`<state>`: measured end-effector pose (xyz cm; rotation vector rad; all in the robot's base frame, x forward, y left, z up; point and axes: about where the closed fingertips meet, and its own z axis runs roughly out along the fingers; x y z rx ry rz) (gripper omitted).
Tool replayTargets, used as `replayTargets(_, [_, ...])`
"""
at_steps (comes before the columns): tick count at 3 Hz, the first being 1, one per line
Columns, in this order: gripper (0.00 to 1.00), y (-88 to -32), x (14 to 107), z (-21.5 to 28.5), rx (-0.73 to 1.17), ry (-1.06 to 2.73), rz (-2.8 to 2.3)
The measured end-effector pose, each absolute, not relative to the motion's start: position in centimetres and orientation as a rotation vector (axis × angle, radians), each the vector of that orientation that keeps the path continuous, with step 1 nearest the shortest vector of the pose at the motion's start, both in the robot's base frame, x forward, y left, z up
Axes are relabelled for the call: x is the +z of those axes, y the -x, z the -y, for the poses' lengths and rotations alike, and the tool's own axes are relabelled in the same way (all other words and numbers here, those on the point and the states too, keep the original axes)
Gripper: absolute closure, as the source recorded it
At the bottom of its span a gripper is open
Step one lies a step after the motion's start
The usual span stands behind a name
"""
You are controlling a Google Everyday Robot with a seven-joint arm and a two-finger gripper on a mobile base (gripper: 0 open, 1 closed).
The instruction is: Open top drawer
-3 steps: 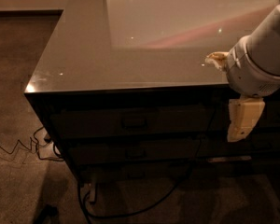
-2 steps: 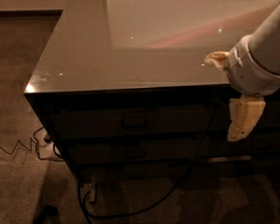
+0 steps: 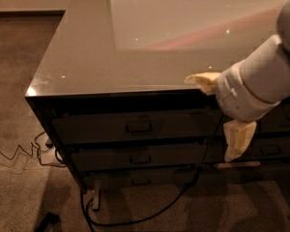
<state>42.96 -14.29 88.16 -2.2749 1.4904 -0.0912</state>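
Observation:
The top drawer (image 3: 96, 128) is the upper dark front in the left stack of the cabinet, with a small loop handle (image 3: 139, 127) at its centre. Its front sits flush with the cabinet, closed. My gripper (image 3: 221, 111) is at the right, in front of the cabinet's front edge, right of the handle and a little above tabletop height. One cream finger (image 3: 203, 81) lies at the tabletop edge and the other cream finger (image 3: 238, 140) hangs lower, wide apart, with nothing between them. The white arm (image 3: 266, 81) comes in from the upper right.
The glossy cabinet top (image 3: 135, 37) reflects light. Two slimmer drawers (image 3: 101, 158) sit below the top one, and more drawers (image 3: 280, 122) are on the right. Cables (image 3: 19, 153) and a black cord (image 3: 135, 219) lie on the carpet below and left.
My gripper has shifted a little left and down, closer to the drawer fronts. The drawer has not moved.

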Motion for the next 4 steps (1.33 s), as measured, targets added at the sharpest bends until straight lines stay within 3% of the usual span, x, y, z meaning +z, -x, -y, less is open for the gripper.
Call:
replayTargets(2, [0.00, -42.4, 85.6, 12.0, -0.127, 2.407, -1.269])
replayTargets(4, [0.00, -43.0, 83.6, 9.4, -0.013, 2.376, -1.175])
